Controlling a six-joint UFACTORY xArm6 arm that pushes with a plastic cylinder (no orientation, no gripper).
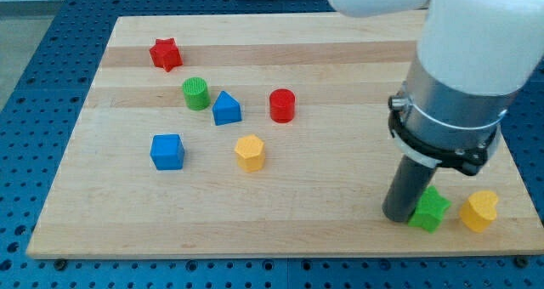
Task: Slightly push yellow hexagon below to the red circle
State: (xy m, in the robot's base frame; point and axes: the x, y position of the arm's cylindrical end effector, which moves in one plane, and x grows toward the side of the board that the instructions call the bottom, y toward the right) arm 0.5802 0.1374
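Note:
The yellow hexagon [250,152] lies on the wooden board [280,229] left of the middle. The red circle [282,105] stands up and to the right of it, a short gap apart. My tip [400,216] is at the lower right of the board, far to the right of both. It stands right against the left side of a green star [429,210].
A red star [166,54] lies at the upper left. A green circle [195,93] and a blue triangle [226,109] lie left of the red circle. A blue cube [167,151] lies left of the hexagon. A yellow heart [479,210] lies at the lower right.

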